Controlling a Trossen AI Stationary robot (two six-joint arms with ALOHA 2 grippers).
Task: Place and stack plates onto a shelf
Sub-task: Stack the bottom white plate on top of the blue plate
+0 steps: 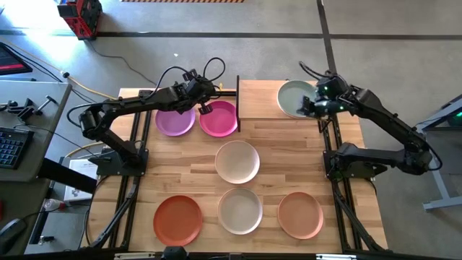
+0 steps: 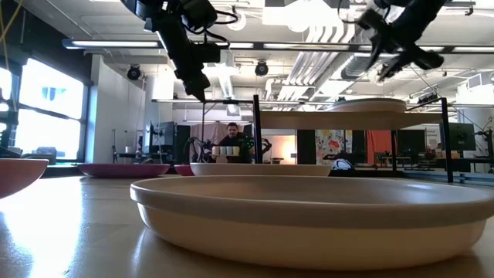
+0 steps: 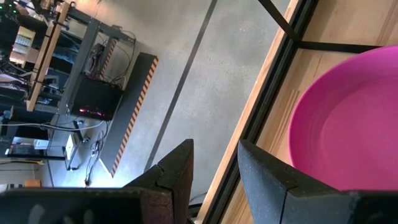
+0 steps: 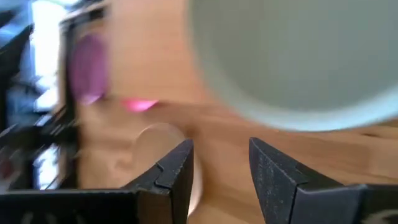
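A pale mint plate (image 1: 294, 99) (image 4: 292, 56) rests flat on the shelf (image 1: 260, 101) (image 2: 340, 120) at the far right. My right gripper (image 1: 309, 108) (image 4: 221, 165) hovers open just above and beside the plate's right rim, with nothing between its fingers. My left gripper (image 1: 204, 108) (image 3: 214, 168) hangs open above the table, over the gap between the purple plate (image 1: 175, 120) and the magenta plate (image 1: 220, 120) (image 3: 348, 124). Both of those plates lie on the tabletop left of the shelf.
On the tabletop lie a cream plate (image 1: 237, 162) in the middle and, in the near row, an orange-red plate (image 1: 177, 219), an off-white plate (image 1: 240, 210) and a peach plate (image 1: 300, 214). The shelf's black frame post (image 1: 237, 101) stands beside the magenta plate.
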